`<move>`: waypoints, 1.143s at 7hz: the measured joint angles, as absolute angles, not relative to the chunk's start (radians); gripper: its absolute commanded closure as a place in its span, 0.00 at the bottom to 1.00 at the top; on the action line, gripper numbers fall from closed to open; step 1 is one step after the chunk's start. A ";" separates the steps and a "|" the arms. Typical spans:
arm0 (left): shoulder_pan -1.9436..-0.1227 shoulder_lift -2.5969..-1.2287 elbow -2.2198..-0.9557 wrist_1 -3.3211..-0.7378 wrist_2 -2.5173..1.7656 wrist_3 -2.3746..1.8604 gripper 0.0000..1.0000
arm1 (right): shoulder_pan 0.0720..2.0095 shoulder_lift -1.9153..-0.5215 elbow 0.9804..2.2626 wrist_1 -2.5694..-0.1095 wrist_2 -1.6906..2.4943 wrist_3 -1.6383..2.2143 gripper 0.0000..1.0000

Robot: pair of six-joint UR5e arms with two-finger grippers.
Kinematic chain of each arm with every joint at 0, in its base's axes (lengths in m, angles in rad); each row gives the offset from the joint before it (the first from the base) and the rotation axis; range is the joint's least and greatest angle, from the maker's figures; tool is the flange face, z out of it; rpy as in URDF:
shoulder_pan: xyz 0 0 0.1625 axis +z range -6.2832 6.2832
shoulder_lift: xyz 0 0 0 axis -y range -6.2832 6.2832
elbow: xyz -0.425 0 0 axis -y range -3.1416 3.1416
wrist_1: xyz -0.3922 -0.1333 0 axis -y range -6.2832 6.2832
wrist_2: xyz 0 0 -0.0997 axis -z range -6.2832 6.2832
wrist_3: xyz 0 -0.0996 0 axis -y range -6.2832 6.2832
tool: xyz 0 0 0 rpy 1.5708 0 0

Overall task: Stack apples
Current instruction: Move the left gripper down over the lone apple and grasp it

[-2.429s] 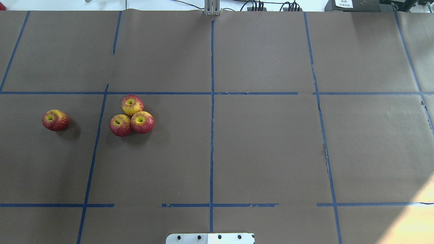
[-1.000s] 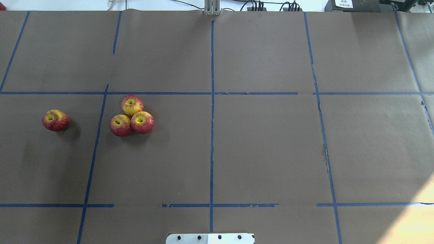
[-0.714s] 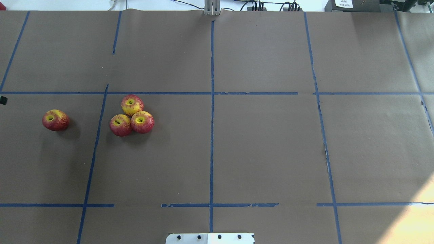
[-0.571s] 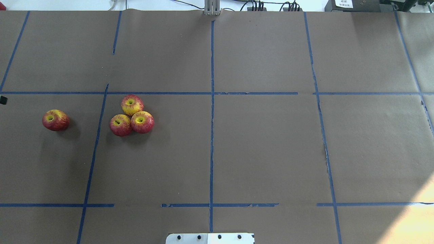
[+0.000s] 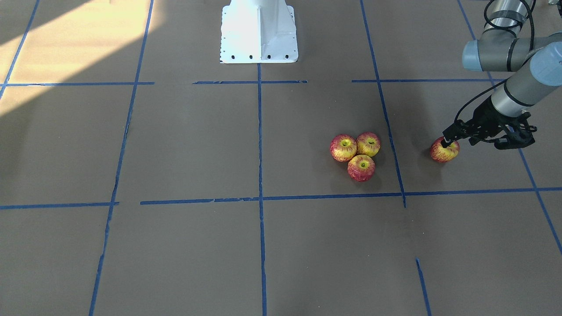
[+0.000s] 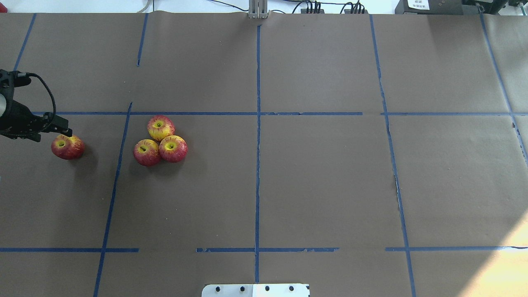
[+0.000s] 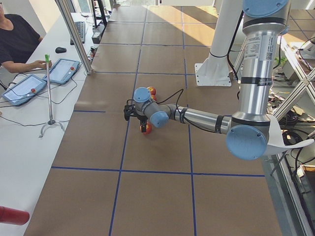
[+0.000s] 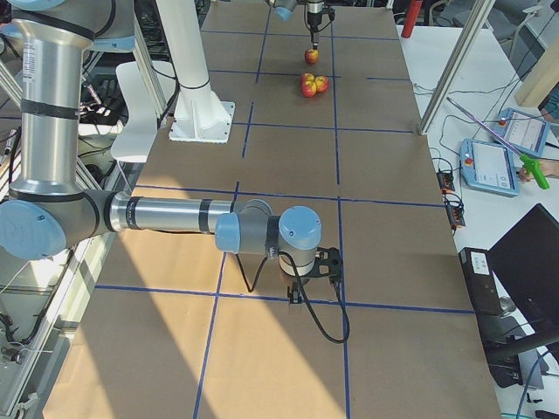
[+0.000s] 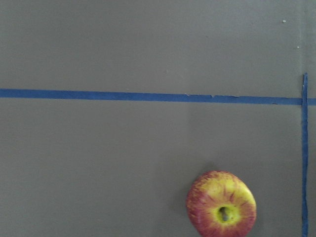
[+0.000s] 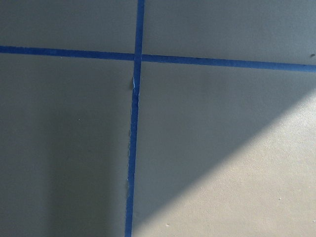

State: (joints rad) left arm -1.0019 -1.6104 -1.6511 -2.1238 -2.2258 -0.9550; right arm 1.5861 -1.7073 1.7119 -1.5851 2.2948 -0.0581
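Note:
Three apples (image 6: 161, 128) lie touching in a cluster left of centre on the brown paper, also in the front-facing view (image 5: 361, 167). A fourth apple (image 6: 67, 147) lies alone further left, stem dimple up, and also shows in the front-facing view (image 5: 444, 150) and low in the left wrist view (image 9: 221, 204). My left gripper (image 6: 66, 132) hangs just above this lone apple's far edge, apart from it, and also shows in the front-facing view (image 5: 445, 141). Its fingers stand wide open and hold nothing. My right gripper (image 8: 297, 297) shows only in the exterior right view, low over bare paper; I cannot tell its state.
The white robot base (image 5: 259, 30) stands at the table's middle on the robot's side. Blue tape lines (image 6: 258, 123) divide the paper into squares. An operator's tablets (image 7: 61, 71) lie on a side table.
My left arm has come in from the view's left edge and its gripper now hangs over the lone apple. The apples have not moved.

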 measured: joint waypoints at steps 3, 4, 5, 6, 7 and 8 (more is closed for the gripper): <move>-0.979 -1.616 -1.625 -2.125 -2.215 -0.961 0.00 | 1.586 -1.707 1.712 -1.586 2.295 -0.058 0.00; -0.969 -1.622 -1.616 -2.126 -2.215 -0.963 0.00 | 1.586 -1.707 1.712 -1.586 2.295 -0.058 0.00; -0.958 -1.626 -1.611 -2.126 -2.215 -0.964 0.00 | 1.586 -1.707 1.712 -1.586 2.295 -0.058 0.00; -0.945 -1.628 -1.604 -2.126 -2.215 -0.965 0.00 | 1.586 -1.707 1.712 -1.586 2.295 -0.058 0.00; -0.936 -1.633 -1.592 -2.128 -2.215 -0.964 0.00 | 1.586 -1.707 1.712 -1.586 2.295 -0.058 0.00; -0.931 -1.643 -1.575 -2.128 -2.216 -0.964 0.07 | 1.586 -1.707 1.712 -1.586 2.295 -0.058 0.00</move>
